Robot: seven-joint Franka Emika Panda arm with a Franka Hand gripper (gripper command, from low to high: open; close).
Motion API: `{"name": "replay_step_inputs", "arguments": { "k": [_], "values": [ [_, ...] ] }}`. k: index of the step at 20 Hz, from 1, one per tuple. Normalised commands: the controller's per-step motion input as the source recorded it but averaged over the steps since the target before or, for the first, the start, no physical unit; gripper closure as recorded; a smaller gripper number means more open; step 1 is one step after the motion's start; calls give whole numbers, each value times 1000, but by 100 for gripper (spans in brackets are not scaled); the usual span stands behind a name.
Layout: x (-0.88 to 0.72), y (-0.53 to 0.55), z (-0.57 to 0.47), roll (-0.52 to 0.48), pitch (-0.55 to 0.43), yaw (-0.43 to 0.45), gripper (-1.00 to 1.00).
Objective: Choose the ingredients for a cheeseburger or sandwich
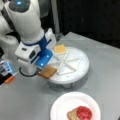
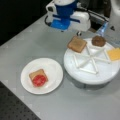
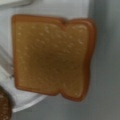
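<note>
Wrist view: brown, pitted toast square point(image 3: 51, 56) fills frame, overhanging tray rim point(image 3: 27, 103); fingers' state can't tell.

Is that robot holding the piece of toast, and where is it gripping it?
Cannot be told. The gripper hangs right over the toast slice at the divided tray's edge, but no fingers show.
</note>
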Motion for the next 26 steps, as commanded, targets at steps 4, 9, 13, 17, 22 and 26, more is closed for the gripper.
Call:
{"name": "replay_step_inputs", "arguments": {
  "k": [4, 9, 13, 17, 22, 26],
  "values": [
    [-45, -583, -345, 129, 76, -232, -100],
    [106, -172, -62, 176, -48, -76, -100],
    [92, -18, 174, 148, -53, -6, -100],
    [27, -43, 187, 392, -86, 14, -100],
    [15, -194, 78, 687, -104, 42, -100],
    [92, -316, -49, 688, -77, 62, -100]
  ]
}}
